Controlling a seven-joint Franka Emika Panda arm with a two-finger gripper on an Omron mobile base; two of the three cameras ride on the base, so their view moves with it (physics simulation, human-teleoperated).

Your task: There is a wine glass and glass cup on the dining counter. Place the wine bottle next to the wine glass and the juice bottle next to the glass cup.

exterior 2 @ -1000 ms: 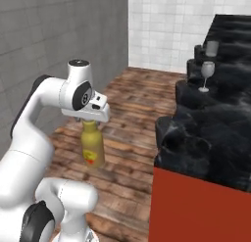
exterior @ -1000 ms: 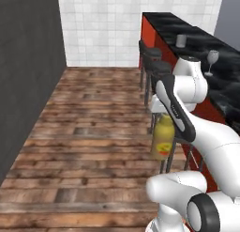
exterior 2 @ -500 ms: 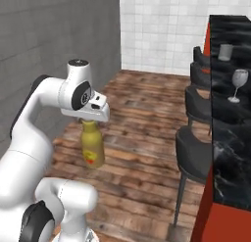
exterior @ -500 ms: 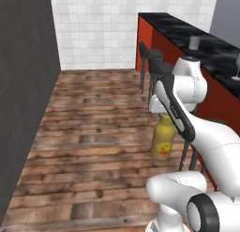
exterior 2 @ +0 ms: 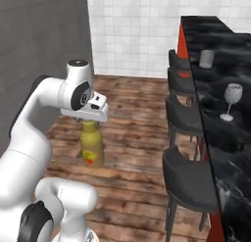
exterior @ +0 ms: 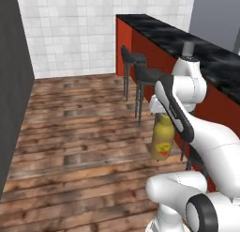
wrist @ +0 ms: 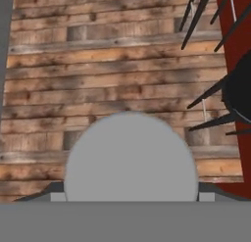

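The squat yellow juice bottle (exterior: pixel 162 138) (exterior 2: pixel 91 147) hangs upright above the wooden floor, its neck tucked under the hand. My gripper (exterior: pixel 162 115) (exterior 2: pixel 88 123) is shut on that neck, and the hand's body hides the fingers. In the hand view a grey rounded shape (wrist: pixel 131 157) sits low in the middle, seemingly the bottle's top. The wine glass (exterior 2: pixel 232 100) stands on the dining counter (exterior 2: pixel 215 116) (exterior: pixel 154 27), and the glass cup (exterior 2: pixel 207 59) stands farther along it. The wine bottle is out of view.
Black bar stools (exterior 2: pixel 188 184) (exterior: pixel 133 58) line the counter's red side, between me and the marble top. A white tiled wall (exterior: pixel 70 29) closes the far end and a dark grey wall (exterior 2: pixel 39 35) runs along the left. Wooden floor (exterior: pixel 70 132) lies open to the left.
The whole picture has shifted, so the base has moved; the counter and stools now run along the right. The juice bottle still hangs in the gripper in the same pose.
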